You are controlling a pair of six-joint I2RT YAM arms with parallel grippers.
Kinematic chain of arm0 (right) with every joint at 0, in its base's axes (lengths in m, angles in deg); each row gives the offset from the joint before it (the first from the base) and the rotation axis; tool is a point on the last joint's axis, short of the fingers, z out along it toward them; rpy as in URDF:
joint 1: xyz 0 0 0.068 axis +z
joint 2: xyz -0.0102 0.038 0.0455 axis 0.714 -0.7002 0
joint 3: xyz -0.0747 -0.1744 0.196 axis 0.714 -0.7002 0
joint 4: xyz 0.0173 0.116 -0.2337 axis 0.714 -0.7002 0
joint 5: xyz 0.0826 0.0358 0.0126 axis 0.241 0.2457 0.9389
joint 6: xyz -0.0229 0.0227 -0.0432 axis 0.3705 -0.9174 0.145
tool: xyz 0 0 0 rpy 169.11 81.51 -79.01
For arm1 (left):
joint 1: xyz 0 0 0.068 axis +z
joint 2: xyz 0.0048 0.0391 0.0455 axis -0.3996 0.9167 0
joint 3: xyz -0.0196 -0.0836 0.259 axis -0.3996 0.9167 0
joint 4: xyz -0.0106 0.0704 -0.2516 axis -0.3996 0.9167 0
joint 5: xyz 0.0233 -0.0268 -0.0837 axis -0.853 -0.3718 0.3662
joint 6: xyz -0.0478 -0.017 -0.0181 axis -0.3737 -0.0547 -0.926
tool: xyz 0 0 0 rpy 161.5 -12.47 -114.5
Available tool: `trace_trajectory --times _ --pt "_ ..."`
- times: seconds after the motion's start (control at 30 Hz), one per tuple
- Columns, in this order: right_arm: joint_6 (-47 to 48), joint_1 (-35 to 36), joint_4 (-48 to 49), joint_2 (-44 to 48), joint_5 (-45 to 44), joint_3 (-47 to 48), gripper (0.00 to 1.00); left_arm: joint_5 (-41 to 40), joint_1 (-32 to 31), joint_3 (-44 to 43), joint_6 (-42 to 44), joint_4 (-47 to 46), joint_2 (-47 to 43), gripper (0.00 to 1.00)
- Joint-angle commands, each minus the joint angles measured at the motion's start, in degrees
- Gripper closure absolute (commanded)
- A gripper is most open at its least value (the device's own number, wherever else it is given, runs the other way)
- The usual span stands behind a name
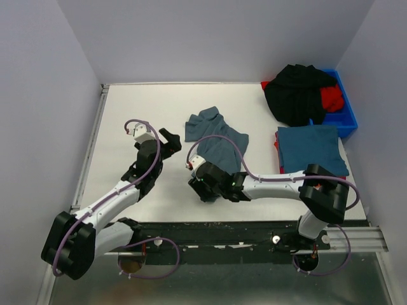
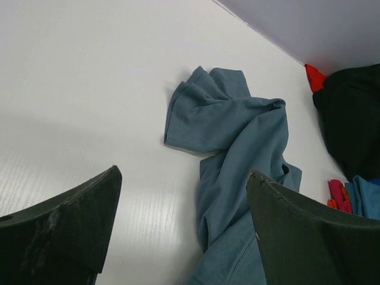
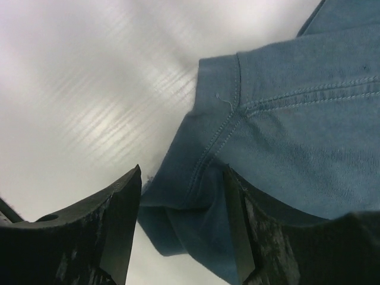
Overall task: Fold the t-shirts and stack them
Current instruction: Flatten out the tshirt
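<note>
A dusty teal-blue t-shirt (image 1: 215, 136) lies crumpled on the white table (image 1: 127, 114), also visible in the left wrist view (image 2: 231, 130). My right gripper (image 1: 203, 189) is low over its near edge. It is partly open and closing, with a stitched hem corner (image 3: 196, 178) lying loose between its fingers (image 3: 181, 169). My left gripper (image 1: 169, 142) hovers wide open to the left of the shirt, its jaws (image 2: 184, 172) holding nothing. A folded blue t-shirt (image 1: 311, 147) tops a stack at the right, and red cloth (image 1: 278, 146) shows under it.
A blue plastic bin (image 1: 344, 114) at the back right holds a black shirt (image 1: 296, 92) and a red one (image 1: 332, 96). White walls close the table at the left, back and right. The arm bases sit on a dark rail (image 1: 241, 232) along the near edge.
</note>
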Motion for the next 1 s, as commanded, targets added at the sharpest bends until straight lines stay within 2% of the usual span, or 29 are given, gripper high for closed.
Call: trace_trajectory --times 0.0,0.07,0.13,0.17,0.23,0.53,0.7,0.8,0.87,0.97 --pt "1.2 0.7 -1.6 -1.6 -3.3 1.4 0.37 1.6 0.3 -0.6 1.3 0.7 1.1 0.06" --pt "1.1 0.6 -2.2 -1.5 -4.7 1.7 0.56 2.2 0.3 -0.6 1.6 0.5 1.5 0.07" --pt "1.0 0.6 -2.6 -0.5 -6.5 1.8 0.82 2.4 0.3 -0.7 1.6 0.6 1.8 0.07" --pt "0.9 0.7 -2.6 0.4 -7.5 1.6 0.91 2.6 0.3 -0.8 1.6 0.6 1.9 0.07" --pt "0.6 0.7 -2.0 3.3 -8.6 1.2 0.99 3.1 0.3 -0.9 1.9 0.4 2.1 0.07" --pt "0.8 -3.3 -4.4 15.8 -17.1 6.2 0.99 9.7 0.3 -1.4 3.9 -3.2 5.4 0.1" --pt "-5.9 -16.1 -8.7 27.1 -16.7 7.1 0.99 12.8 0.3 -2.6 5.1 -3.9 7.5 0.1" --pt "-11.5 -24.6 -9.5 35.8 -20.2 2.1 0.99 15.5 0.1 -3.1 5.7 -4.7 8.8 0.1" --pt "-14.9 -28.0 -9.6 41.3 -25.6 -2.5 0.99 16.3 0.0 -3.5 5.8 -4.7 9.8 0.1" --pt "-19.1 -31.8 -10.2 48.7 -27.7 -9.5 0.99 18.1 -0.1 -4.8 6.1 -4.6 12.2 0.09"
